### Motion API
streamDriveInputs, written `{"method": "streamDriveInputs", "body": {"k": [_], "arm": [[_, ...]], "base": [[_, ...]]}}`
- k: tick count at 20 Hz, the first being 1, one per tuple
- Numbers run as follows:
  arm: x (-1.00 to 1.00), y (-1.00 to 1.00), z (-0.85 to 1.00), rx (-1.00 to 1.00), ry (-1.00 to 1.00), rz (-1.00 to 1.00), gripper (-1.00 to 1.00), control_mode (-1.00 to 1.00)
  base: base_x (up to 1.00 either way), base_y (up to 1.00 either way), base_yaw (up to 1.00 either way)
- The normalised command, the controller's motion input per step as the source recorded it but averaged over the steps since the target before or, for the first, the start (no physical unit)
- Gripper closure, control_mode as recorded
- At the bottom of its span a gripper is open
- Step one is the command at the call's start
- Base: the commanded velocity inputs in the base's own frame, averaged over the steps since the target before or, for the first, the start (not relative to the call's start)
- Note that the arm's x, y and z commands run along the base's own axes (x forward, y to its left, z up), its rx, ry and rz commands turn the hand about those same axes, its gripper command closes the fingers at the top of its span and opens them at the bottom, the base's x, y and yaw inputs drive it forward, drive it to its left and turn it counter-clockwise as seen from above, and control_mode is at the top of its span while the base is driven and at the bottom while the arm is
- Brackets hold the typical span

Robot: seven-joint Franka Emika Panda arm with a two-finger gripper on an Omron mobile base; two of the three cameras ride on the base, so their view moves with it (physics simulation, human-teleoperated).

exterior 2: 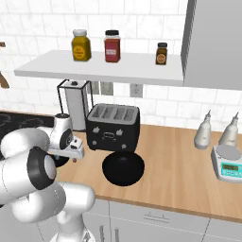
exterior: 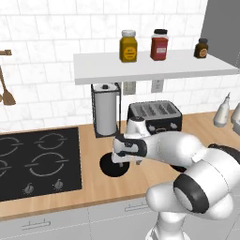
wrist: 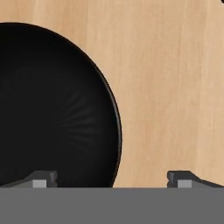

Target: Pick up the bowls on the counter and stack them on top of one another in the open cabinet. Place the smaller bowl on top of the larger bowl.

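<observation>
The smaller bowl (exterior: pixel 107 167) (wrist: pixel 52 109), glossy black, rests on the wooden counter (exterior: pixel 93 187) in front of the paper-towel stand. My gripper (exterior: pixel 123 161) (wrist: pixel 113 179) hangs open just above its right rim. One fingertip (wrist: pixel 41 179) is over the bowl's inside and the other is over bare counter. The larger bowl (exterior 2: pixel 124 168) stands in front of the toaster, to the right of my hand, and the arm hides it in the left base view. The white shelf board (exterior: pixel 154 70) (exterior 2: pixel 104 71) of the open cabinet runs above.
A black toaster (exterior: pixel 154 115) and a paper-towel stand (exterior: pixel 105 110) stand close behind the bowls. The cooktop (exterior: pixel 40 161) lies left. Three jars (exterior: pixel 159 44) stand on the shelf. Two bottles (exterior 2: pixel 204 132) and a scale (exterior 2: pixel 229 163) sit at the right, under a dark grey panel (exterior 2: pixel 212 42).
</observation>
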Motion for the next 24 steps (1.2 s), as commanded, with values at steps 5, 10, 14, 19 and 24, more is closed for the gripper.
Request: {"method": "streamDriveInputs", "body": {"k": [5, 10, 14, 19, 24], "arm": [[0.2, 0.12, -0.32, 0.0, 0.0, 0.0, -1.0, -1.0], [0.1, 0.13, -0.25, 0.0, 0.0, 0.0, 1.0, -1.0], [0.0, 0.0, -0.01, 0.0, 0.0, 0.0, 1.0, -1.0], [-0.02, 0.0, 0.0, 0.0, 0.0, 0.0, 1.0, -1.0], [-0.69, -0.18, 0.18, 0.04, -0.03, -0.17, 1.0, -1.0]], "base": [[0.0, 0.0, 0.0], [0.0, 0.0, 0.0], [0.0, 0.0, 0.0], [0.0, 0.0, 0.0], [0.0, 0.0, 0.0]]}}
